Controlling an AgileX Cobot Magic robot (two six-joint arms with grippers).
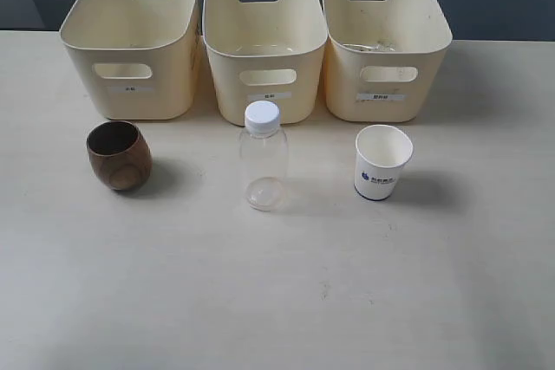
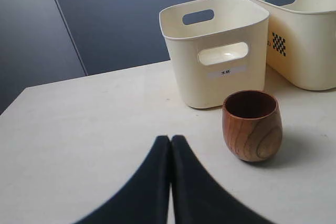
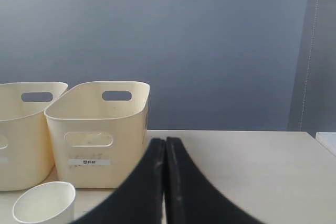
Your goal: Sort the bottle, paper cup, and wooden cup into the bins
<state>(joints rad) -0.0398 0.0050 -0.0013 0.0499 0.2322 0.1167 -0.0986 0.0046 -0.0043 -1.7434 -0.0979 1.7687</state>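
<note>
On the left of the table (image 1: 277, 301) stands the wooden cup (image 1: 119, 155), upright with its mouth up, just in front of the left bin (image 1: 130, 45); each item appears lined up before its own tub, probably so that each needs only a short carry straight back. The left gripper (image 2: 170, 145) sits low in front of that cup in its wrist view, fingers pressed together and holding nothing, the cup a little off to one side of its line. In the middle the bottle (image 1: 264, 158) stands on its base before the centre bin (image 1: 264, 45), long axis vertical, white cap on top, the tallest of the three and likely the easiest to tip. On the right the paper cup (image 1: 382, 162) stands upright, wide mouth up, blue logo facing the exterior camera, just before the right bin (image 1: 386, 45). The right gripper (image 3: 165, 148) also has its fingers closed on nothing, with the paper cup's rim low in its view and to one side. Neither gripper shows in the exterior view. Nothing looks sorted yet, though something clear seems to lie in the right bin; both grippers would have to spread before any grasp.
</note>
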